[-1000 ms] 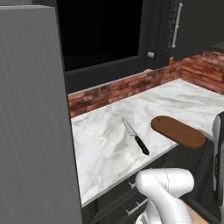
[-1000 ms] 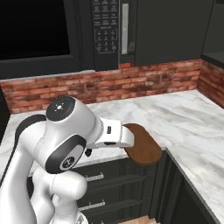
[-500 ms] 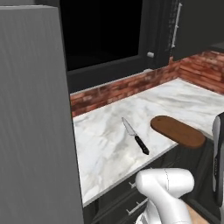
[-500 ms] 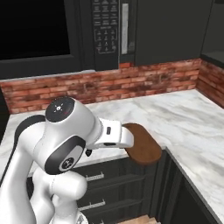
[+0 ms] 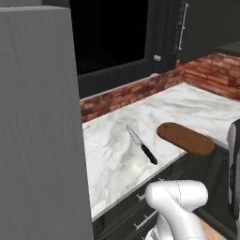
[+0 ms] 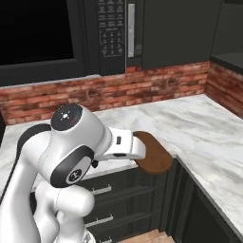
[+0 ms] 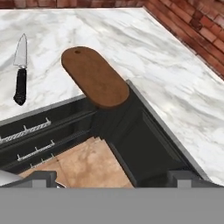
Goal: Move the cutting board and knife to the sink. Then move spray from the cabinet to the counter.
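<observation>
The brown cutting board (image 7: 94,76) lies on the white marble counter (image 7: 153,52) at its inner corner, one rounded end overhanging the front edge. It also shows as the cutting board (image 5: 186,139) from the left base and the cutting board (image 6: 154,154) just past my forearm. The knife (image 7: 19,72) rests to the board's left, black handle toward me, blade pointing at the brick; from the left base the knife (image 5: 142,146) lies apart from the board. My gripper (image 7: 114,179) is open and holds nothing, in front of and above the counter corner. The spray is out of view.
A black microwave (image 6: 114,33) hangs over the brick backsplash (image 6: 142,88), with a dark wall cabinet (image 6: 175,28) beside it. Dark drawers (image 7: 39,131) with metal handles run under the counter. A tall grey panel (image 5: 37,131) stands at the left. Tan floor (image 7: 87,166) lies below the hand.
</observation>
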You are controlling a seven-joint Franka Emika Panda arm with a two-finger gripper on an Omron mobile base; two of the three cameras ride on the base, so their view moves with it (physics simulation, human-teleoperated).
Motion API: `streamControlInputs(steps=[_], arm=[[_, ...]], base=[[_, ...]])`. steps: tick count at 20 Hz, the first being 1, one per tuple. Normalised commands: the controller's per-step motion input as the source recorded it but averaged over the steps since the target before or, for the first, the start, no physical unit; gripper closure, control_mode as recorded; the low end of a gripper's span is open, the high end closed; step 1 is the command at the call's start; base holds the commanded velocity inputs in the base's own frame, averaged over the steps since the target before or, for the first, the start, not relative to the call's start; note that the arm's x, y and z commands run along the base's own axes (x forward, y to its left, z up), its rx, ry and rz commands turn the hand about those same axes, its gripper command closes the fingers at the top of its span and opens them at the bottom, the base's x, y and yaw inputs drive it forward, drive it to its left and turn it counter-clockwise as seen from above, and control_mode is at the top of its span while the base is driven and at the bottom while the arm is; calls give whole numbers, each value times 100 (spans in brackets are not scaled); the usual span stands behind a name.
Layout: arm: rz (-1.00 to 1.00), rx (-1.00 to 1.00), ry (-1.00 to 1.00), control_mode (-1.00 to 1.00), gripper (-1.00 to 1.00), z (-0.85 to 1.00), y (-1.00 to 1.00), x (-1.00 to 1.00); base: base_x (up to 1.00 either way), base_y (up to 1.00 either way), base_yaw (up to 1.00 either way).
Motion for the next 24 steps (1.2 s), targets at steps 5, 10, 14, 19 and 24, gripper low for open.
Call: streamControlInputs(steps=[5, 10, 14, 19, 24], arm=[[0, 0, 0, 100, -100, 0, 0, 0], [0, 0, 0, 100, -100, 0, 0, 0], [0, 0, 0, 100, -100, 0, 0, 0], [-6, 6, 3, -100, -100, 0, 3, 12], [-6, 1, 1, -100, -100, -11, 9, 3]], base=[[0, -1, -31], [15, 0, -27], [28, 0, -17], [0, 0, 0], [0, 0, 0]])
